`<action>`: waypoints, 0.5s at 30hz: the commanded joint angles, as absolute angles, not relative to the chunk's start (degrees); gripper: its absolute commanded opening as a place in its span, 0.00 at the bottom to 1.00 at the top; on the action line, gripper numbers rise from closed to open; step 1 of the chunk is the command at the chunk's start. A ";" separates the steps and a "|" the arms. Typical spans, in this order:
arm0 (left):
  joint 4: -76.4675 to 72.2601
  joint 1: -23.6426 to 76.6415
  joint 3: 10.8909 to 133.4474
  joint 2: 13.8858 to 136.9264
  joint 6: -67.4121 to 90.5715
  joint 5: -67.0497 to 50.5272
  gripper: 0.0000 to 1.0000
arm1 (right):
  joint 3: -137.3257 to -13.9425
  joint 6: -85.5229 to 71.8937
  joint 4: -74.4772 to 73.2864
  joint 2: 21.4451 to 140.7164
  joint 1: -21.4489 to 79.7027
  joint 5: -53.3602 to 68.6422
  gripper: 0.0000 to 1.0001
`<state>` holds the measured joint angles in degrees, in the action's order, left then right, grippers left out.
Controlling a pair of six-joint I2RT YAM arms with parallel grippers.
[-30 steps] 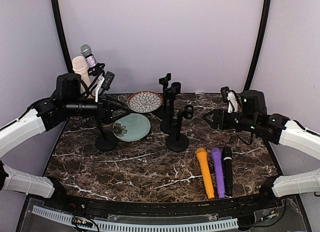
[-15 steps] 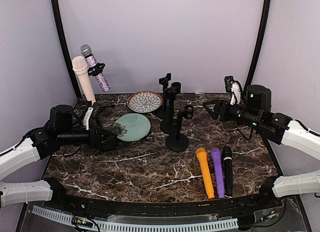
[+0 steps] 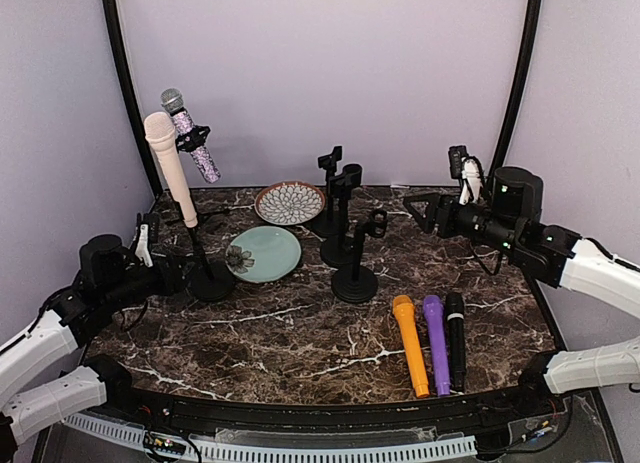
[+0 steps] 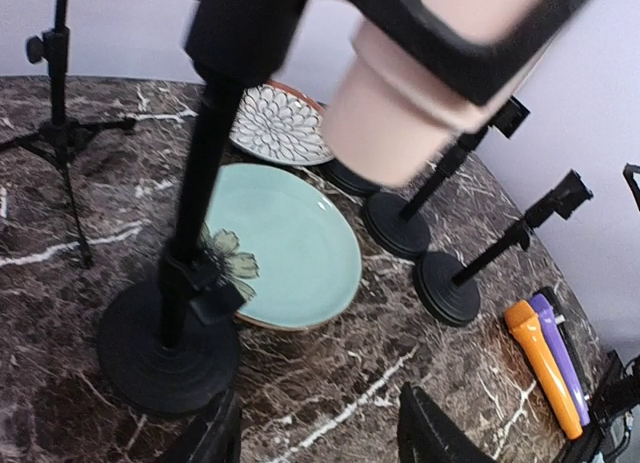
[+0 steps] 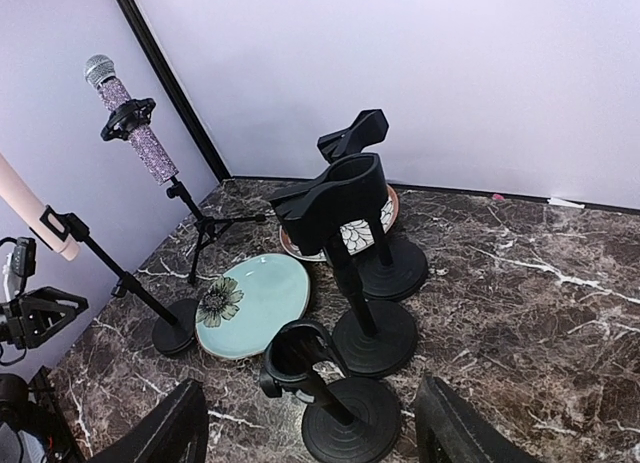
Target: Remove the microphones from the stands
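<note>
**Lead:** Your target, as I judge it, is the peach microphone [image 3: 166, 168] at the far left of the table [image 3: 300, 338]. It sits in the clip [image 5: 62, 226] of the black stand [image 3: 212, 281], whose round base lies just beside the teal plate [image 3: 265, 253]. The long axis is steep, close to upright; the head points up and leans to the far left; the tail points down into the clip, which holds the body near its lower end.

**Safety:** Note your left gripper [image 4: 320, 438]; it is low, on the near left side of the stand base, fingers apart and nothing between them. Your right gripper [image 3: 418, 213] hangs over the right of the table, well apart from the stand, fingers likewise spread and empty.

**Lead:** Expect the load to be top-heavy; most of the body stands above the clip.

**Safety:** Three faults are likely:
- If you pull sideways rather than along the axis, the clip may hold and the stand may tip onto the plate.
- If you close at the present height, you may clamp the pole and not the microphone.
- If you rise carelessly, you may strike the tripod [image 4: 62, 133] carrying the glitter microphone [image 3: 190, 133], which stands just behind.
</note>
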<state>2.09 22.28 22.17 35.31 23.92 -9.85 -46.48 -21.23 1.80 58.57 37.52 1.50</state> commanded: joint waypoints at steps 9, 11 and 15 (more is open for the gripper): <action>-21.55 6.10 20.49 43.04 15.60 -23.44 0.55 | -45.70 -20.54 7.32 58.75 37.88 2.23 0.72; -25.02 4.98 20.44 45.52 14.61 -26.02 0.52 | -45.87 -20.71 7.38 59.02 37.88 2.16 0.72; -27.82 4.59 20.22 48.43 11.42 -27.53 0.47 | -45.75 -21.15 7.62 59.06 37.88 1.85 0.72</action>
<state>-20.01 5.13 21.19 46.98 15.79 -22.24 -46.15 -21.26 4.32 58.78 37.52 1.72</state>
